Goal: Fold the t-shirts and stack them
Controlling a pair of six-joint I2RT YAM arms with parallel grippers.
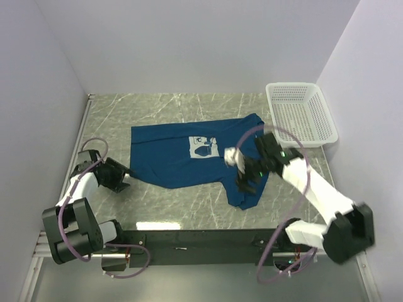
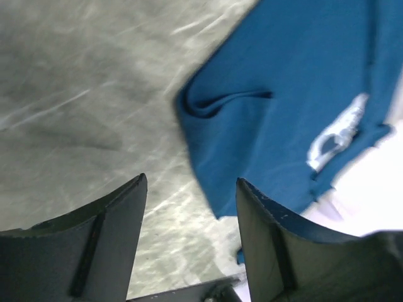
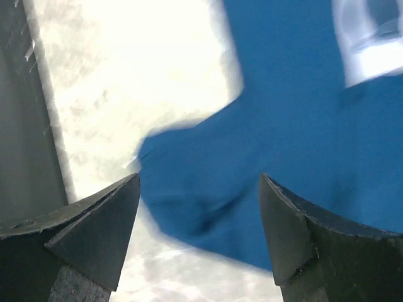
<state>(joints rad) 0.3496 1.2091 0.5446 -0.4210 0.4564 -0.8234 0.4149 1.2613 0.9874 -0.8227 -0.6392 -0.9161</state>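
Observation:
The dark blue t-shirt (image 1: 164, 157) lies spread on the marble table, its white print (image 1: 203, 146) facing up. One sleeve reaches toward the near edge. My left gripper (image 1: 123, 178) sits low by the shirt's left corner. In the left wrist view it (image 2: 191, 182) is open over bare table, with the cloth (image 2: 283, 94) just beyond its right finger. My right gripper (image 1: 247, 182) hovers over the near right sleeve. The right wrist view shows it (image 3: 199, 179) open with the blue fabric (image 3: 302, 113) below and nothing gripped.
A white mesh basket (image 1: 299, 113) stands at the back right corner. White walls close in the table (image 1: 157, 107) on the left, back and right. A dark rail (image 1: 189, 238) runs along the near edge between the arm bases.

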